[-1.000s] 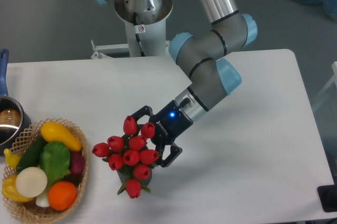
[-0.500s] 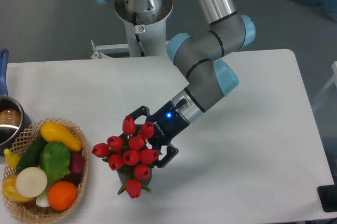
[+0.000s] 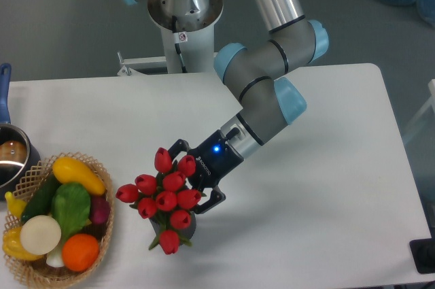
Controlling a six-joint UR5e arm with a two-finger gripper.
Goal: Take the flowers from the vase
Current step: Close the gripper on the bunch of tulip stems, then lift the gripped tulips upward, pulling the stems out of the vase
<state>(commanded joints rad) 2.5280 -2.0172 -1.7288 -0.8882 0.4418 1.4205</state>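
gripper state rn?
Gripper: fingers closed in around the flowers, which sit in the vase; firm grip cannot be told.

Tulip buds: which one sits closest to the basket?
The leftmost bud, sticking out sideways from the bunch toward the basket; the other buds cluster further right, nearer the end effector.

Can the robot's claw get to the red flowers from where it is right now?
Probably yes. The gripper is already right up against the flowers, its black fingers on either side of the bunch, with nothing between them. Whether it has closed on them cannot be told.
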